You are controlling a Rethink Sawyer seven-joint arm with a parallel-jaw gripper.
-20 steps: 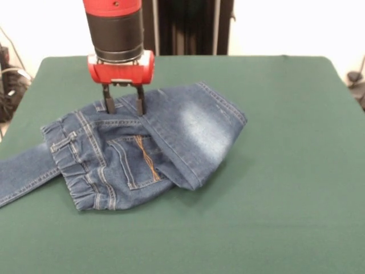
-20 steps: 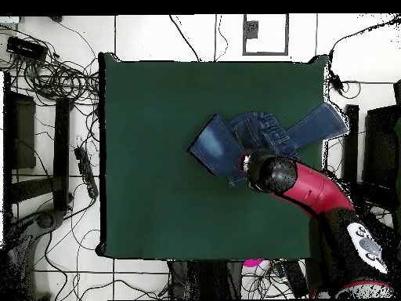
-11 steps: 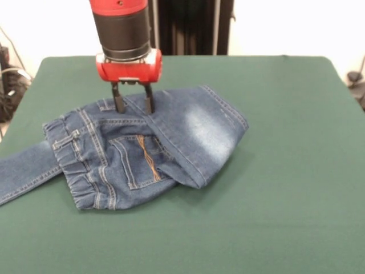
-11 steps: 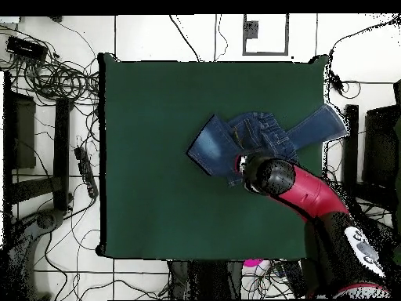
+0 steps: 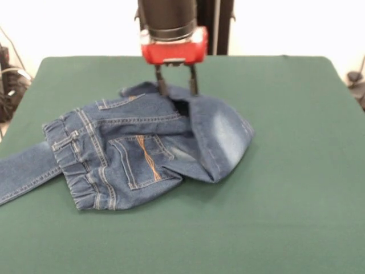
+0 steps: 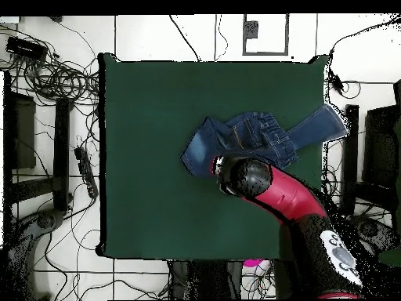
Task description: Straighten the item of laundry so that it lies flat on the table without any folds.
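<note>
The jeans lie crumpled on the green table, left of its middle in the front view. Nearest the camera is the gathered waistband, bunched at the garment's lower left. Just beyond it sits the back pocket with orange stitching. One leg runs off from the waistband to the left and is cut off by the picture's edge, so its hem cannot be seen there; in the overhead view that leg reaches the table's side edge. To the right of the pocket the other leg is folded over on itself, a faded whitish patch on top, and it hides whatever denim lies beneath. At the far edge of the jeans the gripper comes down, its two dark fingers set a little apart with a raised fold of denim between them; a dark hollow shows just below, and it is hard to make out how firmly the cloth is pinched. The arm above is cut off by the top edge. From overhead the arm covers the gripper and part of the jeans' nearer edge
</note>
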